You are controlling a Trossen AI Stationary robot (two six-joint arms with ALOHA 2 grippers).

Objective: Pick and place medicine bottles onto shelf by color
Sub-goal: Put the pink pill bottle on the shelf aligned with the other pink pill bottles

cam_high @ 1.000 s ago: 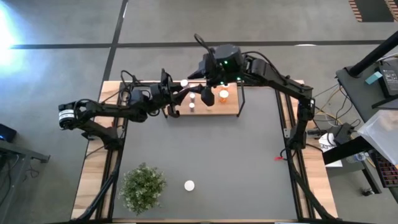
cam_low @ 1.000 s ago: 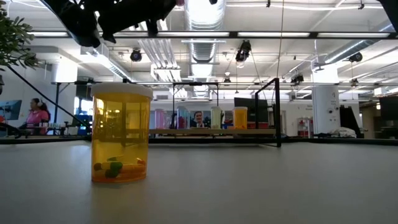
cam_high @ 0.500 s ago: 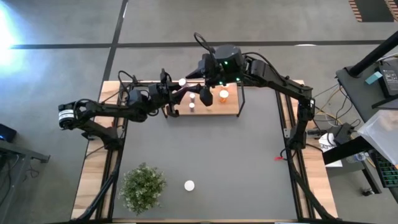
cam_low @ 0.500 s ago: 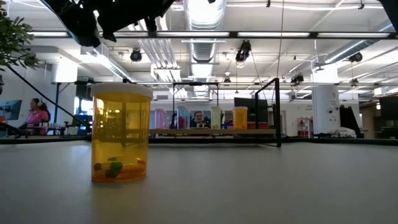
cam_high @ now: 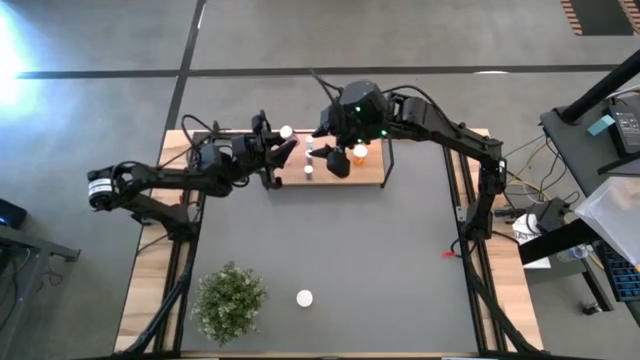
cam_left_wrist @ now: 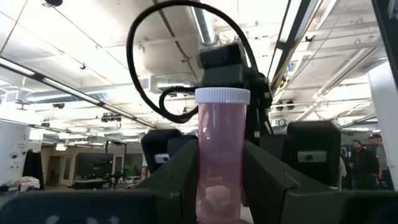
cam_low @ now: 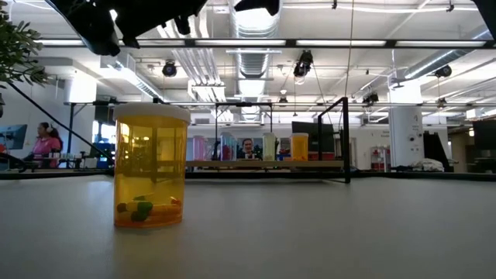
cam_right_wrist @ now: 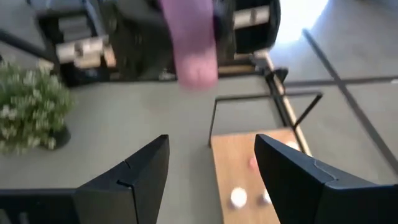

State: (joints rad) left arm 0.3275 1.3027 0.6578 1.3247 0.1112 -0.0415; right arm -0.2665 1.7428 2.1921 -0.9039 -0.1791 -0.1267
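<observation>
I see the shelf (cam_high: 345, 165) at the table's far edge with several bottles standing on it. Over its left end my left gripper (cam_high: 283, 148) pinches a pink bottle (cam_left_wrist: 221, 155) upright between its fingers, clear of the board. My right gripper (cam_right_wrist: 211, 177) hangs above the shelf, fingers spread and empty. Near the plant (cam_high: 230, 302) an orange bottle (cam_low: 150, 167) stands alone.
</observation>
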